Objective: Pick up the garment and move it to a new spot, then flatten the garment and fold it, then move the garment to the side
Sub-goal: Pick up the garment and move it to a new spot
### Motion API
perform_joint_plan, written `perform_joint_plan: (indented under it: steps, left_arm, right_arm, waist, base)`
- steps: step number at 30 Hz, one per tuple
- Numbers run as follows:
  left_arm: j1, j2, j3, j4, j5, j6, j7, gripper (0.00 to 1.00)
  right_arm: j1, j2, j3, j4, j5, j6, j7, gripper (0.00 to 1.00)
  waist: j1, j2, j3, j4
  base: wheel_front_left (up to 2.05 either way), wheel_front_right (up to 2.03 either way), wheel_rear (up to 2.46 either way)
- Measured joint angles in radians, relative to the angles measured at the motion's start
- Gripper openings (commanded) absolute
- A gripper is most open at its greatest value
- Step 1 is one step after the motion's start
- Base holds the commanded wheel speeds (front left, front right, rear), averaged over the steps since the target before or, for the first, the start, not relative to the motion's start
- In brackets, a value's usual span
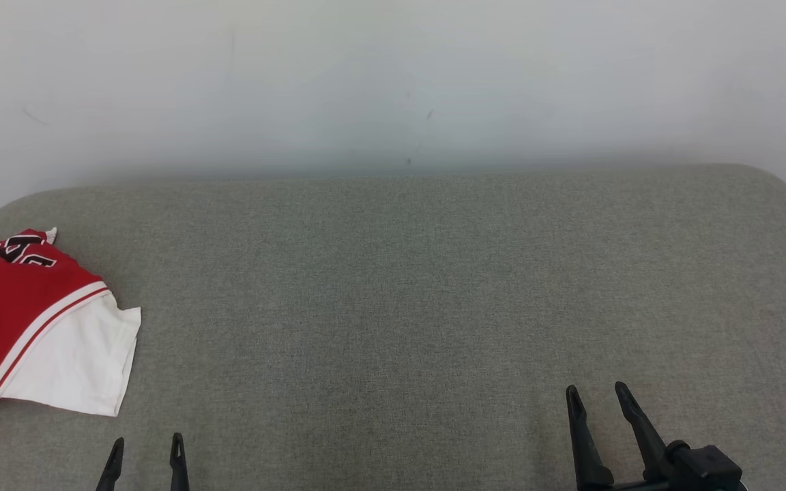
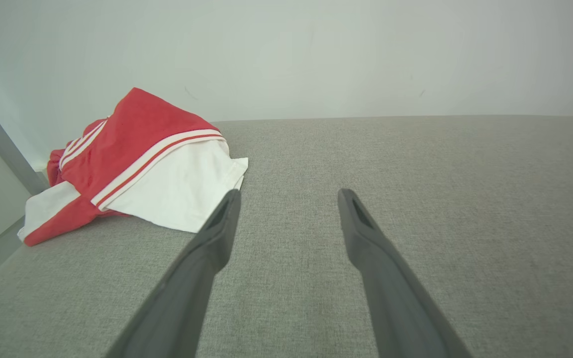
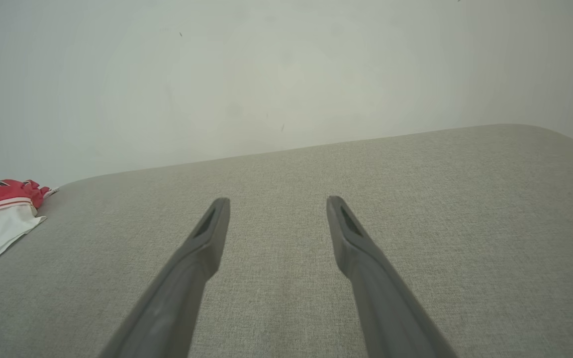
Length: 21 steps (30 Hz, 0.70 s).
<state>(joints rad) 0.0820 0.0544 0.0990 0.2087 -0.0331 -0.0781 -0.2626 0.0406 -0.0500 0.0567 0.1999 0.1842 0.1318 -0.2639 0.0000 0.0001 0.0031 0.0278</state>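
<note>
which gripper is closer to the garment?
The left gripper: it sits open just below the crumpled red-and-white garment at the left edge. The right gripper, also open, is far across the grey surface.

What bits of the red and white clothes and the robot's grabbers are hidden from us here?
- garment: in the head view the left edge cuts it off, so its whole shape is unknown.
- black print on it: crumpled folds hide most of it, so it is unreadable.
- left gripper: in the head view the bottom edge cuts off all but its tips.
</note>
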Motion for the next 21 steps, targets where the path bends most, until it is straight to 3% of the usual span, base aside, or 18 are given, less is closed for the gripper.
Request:
perform_joint_plan:
  steps: [11, 21]
  left_arm:
    - [-0.002, -0.002, 0.003, 0.006, -0.001, 0.007, 0.000, 1.00]
    - [0.001, -0.003, 0.003, 0.013, -0.002, 0.022, 0.000, 1.00]
  right_arm:
    - [0.001, 0.000, -0.006, 0.000, 0.000, 0.000, 0.000, 1.00]
    - [0.017, 0.000, -0.004, 0.005, 0.007, 0.000, 0.000, 1.00]
  waist:
    - [0.0000, 0.0000, 0.001, 0.020]
    - [0.0002, 0.0000, -0.007, 0.101]
  base:
    - [0.00, 0.00, 0.00]
    - [0.00, 0.00, 0.00]
